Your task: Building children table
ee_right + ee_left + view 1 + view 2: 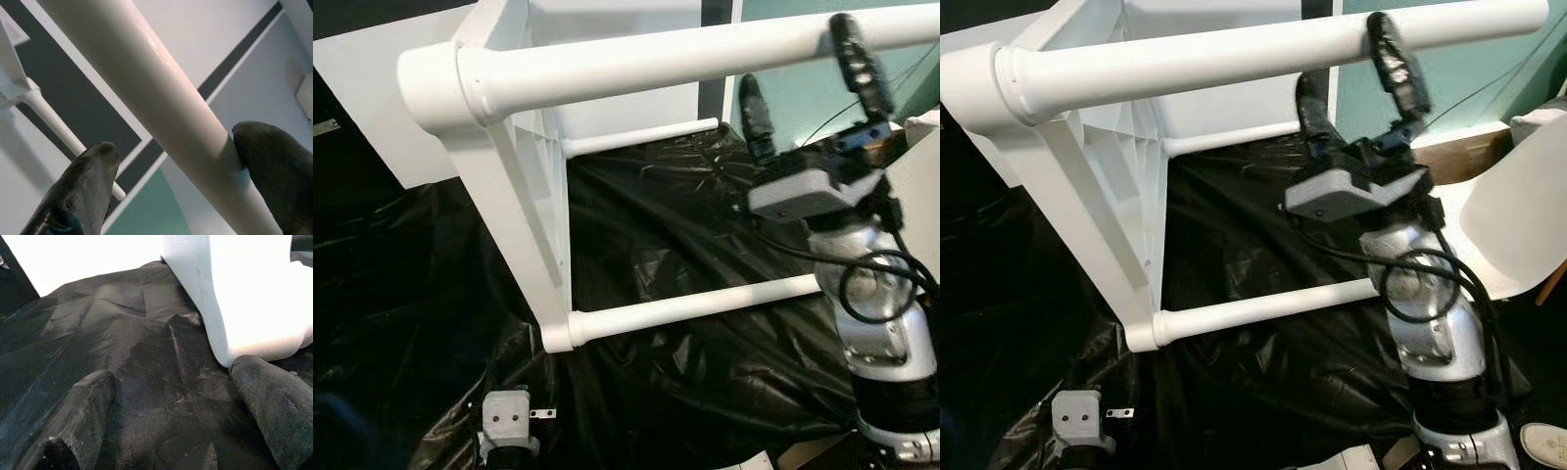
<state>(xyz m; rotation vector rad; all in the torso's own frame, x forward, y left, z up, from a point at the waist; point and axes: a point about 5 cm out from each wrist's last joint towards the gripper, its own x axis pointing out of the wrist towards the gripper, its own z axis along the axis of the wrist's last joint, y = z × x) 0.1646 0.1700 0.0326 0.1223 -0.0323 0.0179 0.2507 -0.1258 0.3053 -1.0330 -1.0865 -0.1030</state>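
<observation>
Right pincer [803,93]: raised, its fingers spread around the top leg [685,59] of the children table; one finger [274,171] touches the leg, the other [83,186] stands a little apart.
Left pincer [171,416]: low, fingers spread over the black plastic sheet [685,225], just beside a white part that is probably the table.
Children table [524,215]: white, lying on its side on the sheet, legs pointing toward the robot's right.
White chair seat [1518,225]: beyond the right arm.
</observation>
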